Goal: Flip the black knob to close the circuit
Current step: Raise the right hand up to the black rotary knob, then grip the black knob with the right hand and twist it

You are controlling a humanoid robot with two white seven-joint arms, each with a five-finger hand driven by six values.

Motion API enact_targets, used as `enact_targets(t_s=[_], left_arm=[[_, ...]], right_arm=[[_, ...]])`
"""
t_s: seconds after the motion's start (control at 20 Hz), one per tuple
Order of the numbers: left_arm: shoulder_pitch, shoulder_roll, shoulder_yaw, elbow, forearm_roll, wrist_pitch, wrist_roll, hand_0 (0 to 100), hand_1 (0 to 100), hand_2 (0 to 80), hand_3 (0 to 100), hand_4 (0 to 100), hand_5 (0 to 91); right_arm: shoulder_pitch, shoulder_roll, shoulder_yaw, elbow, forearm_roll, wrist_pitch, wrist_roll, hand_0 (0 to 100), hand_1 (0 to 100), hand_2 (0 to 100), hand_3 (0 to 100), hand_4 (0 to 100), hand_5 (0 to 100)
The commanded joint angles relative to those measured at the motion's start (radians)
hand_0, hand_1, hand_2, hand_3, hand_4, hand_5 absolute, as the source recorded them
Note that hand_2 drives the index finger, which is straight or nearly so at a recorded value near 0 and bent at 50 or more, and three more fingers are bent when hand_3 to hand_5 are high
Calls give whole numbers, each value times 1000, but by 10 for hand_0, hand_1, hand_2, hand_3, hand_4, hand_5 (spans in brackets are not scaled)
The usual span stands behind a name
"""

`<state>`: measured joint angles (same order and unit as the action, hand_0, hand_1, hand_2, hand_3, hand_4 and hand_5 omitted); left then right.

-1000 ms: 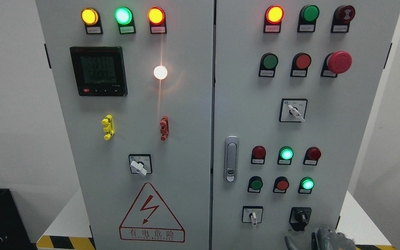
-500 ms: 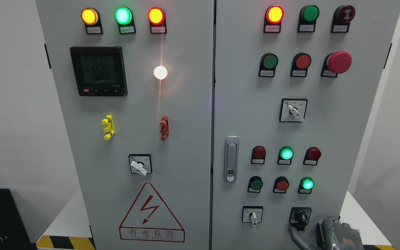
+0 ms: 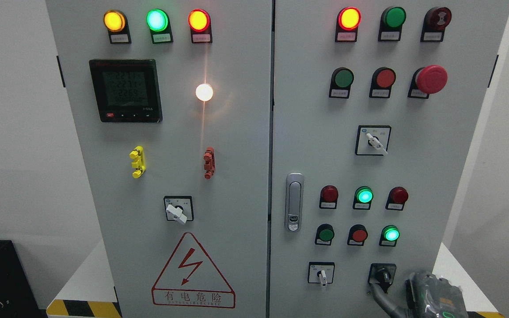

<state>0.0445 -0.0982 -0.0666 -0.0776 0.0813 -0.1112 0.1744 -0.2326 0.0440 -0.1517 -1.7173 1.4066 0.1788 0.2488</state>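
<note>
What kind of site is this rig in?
Probably an industrial test or training room: a two-door electrical control cabinet with lit indicator lamps, a red emergency stop and a high-voltage warning triangle.

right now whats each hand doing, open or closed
Left hand: not in view.
Right hand: low at the lower right, one finger reaching up to the black knob; grip cannot be told.

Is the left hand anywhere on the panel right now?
No: only the right hand shows, at the lower right beside the black knob; no arm enters from the left.
</note>
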Motion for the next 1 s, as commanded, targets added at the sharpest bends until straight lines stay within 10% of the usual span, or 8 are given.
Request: enact_targets(t_s=[0.0, 0.95], left_arm=[[0, 0, 1, 1, 0, -1, 2, 120, 556, 0, 0, 0, 0], [0, 0, -1, 1, 0, -1, 1, 120, 556, 0, 0, 0, 0]], right_arm=[[-4, -3, -20, 12, 14, -1, -3, 0, 0, 942, 1000, 972, 951], [1, -4, -40, 2, 14, -4, -5, 0, 0, 939, 1000, 970, 951]])
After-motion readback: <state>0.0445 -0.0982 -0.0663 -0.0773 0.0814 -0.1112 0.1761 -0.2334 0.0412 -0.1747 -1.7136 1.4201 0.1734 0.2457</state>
